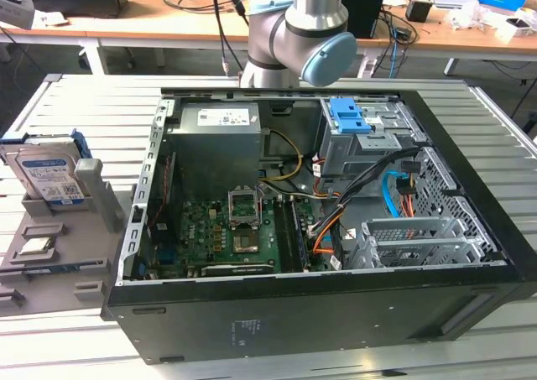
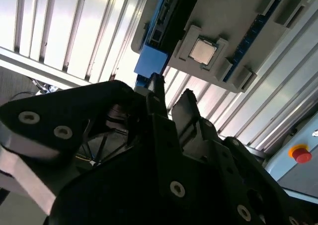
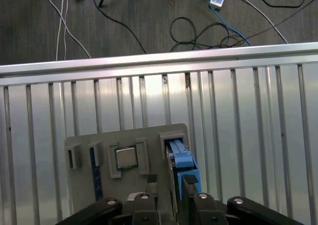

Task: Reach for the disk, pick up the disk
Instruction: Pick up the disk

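On the exterior view's left, a grey holder [image 1: 59, 273] lies on the slatted metal table [image 1: 101, 103], just beside the open computer case [image 1: 294, 321]. The disk [image 1: 49, 177] stands upright in the holder's far slot with its blue rails at the sides, and a small square chip [image 1: 37, 247] sits in a shallow pocket nearer the front. Inside the case are a green circuit board [image 1: 214, 229], a grey power supply [image 1: 214, 141] at the far wall, loose orange cables [image 1: 323, 229], and a metal drive cage [image 1: 369, 149] topped by a blue latch [image 1: 348, 116]. The arm [image 1: 302, 19] rises behind the case. In both wrist views the gripper [image 3: 169, 185] [image 2: 172, 93] hangs close over the disk's blue-railed edge [image 3: 181, 158], jaws a little apart and gripping nothing; contact cannot be told.
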### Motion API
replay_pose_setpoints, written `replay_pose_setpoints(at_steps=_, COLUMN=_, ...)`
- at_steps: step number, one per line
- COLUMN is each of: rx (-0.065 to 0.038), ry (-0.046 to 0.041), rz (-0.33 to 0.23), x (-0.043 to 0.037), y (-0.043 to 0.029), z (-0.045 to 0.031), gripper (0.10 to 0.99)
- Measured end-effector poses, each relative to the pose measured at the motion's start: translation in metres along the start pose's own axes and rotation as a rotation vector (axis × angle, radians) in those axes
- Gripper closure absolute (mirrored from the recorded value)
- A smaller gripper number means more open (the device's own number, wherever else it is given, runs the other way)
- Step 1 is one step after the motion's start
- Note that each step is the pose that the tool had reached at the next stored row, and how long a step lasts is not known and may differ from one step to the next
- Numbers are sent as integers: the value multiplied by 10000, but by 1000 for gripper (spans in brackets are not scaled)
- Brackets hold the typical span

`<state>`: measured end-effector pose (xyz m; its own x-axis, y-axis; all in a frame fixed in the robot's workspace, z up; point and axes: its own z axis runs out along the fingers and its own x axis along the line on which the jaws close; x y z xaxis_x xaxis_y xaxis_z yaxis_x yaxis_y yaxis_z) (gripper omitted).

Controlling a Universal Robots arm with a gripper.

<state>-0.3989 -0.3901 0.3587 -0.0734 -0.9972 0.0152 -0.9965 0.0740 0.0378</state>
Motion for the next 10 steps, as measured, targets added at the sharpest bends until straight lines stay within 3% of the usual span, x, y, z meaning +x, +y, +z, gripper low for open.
replay_pose_setpoints(at_steps=3, rx=0, ry=-1, rz=6, x=0, y=0, z=0, gripper=541)
replay_pose_setpoints(at_steps=10, rx=0, ry=4, rz=4, x=-66, y=2, z=-1, gripper=541)
